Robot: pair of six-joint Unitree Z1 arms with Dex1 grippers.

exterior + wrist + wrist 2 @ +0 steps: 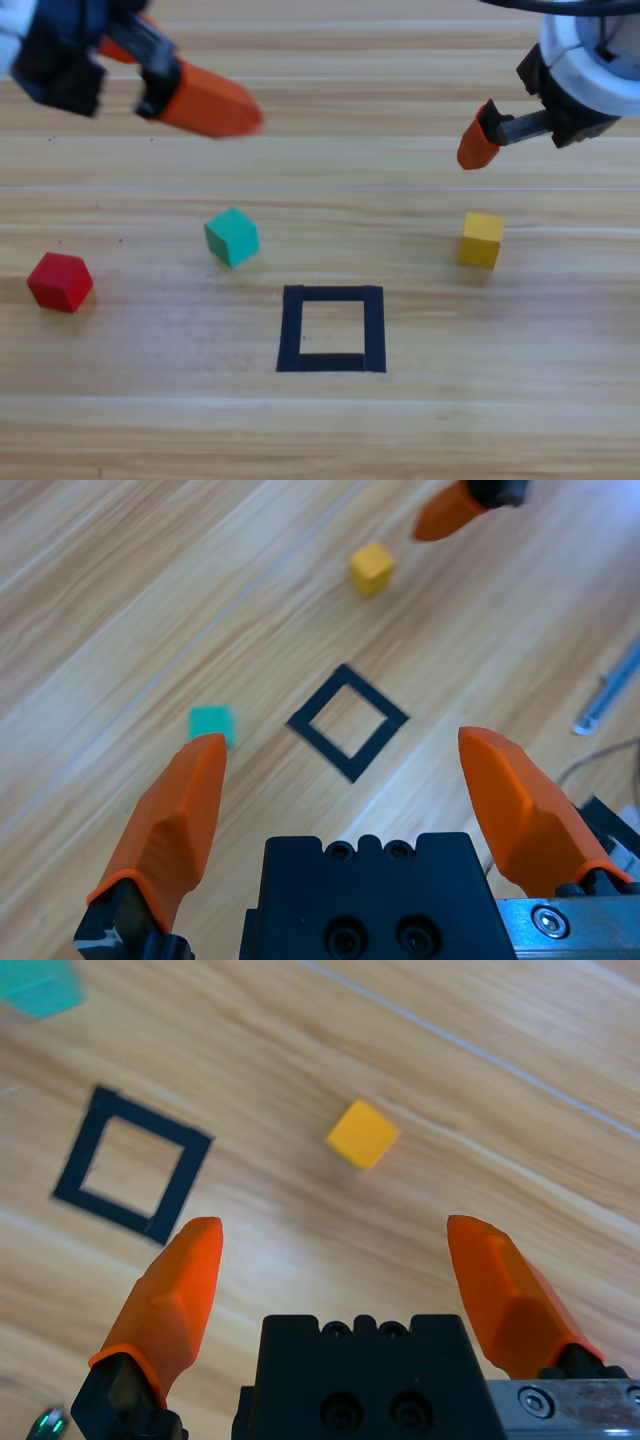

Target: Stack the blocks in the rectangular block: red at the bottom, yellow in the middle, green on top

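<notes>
Wooden tabletop (420, 430), pale planks with fine grain, carries a hollow square of flat black tape (331, 328), nothing inside it. Matte cubes sit apart on bare wood: red (60, 281) far left, green (232, 236) up-left of the square, yellow (480, 239) up-right. Left gripper (345, 770) and right gripper (335, 1260) hang above, jaws spread wide, holding nothing.

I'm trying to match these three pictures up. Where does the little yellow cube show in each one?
High view: yellow cube right of centre, up-right of the black tape square.
Left wrist view: near the top, above the square.
Right wrist view: centre, right of the square.
Shared landmark: the black tape square, empty in every view.
</notes>
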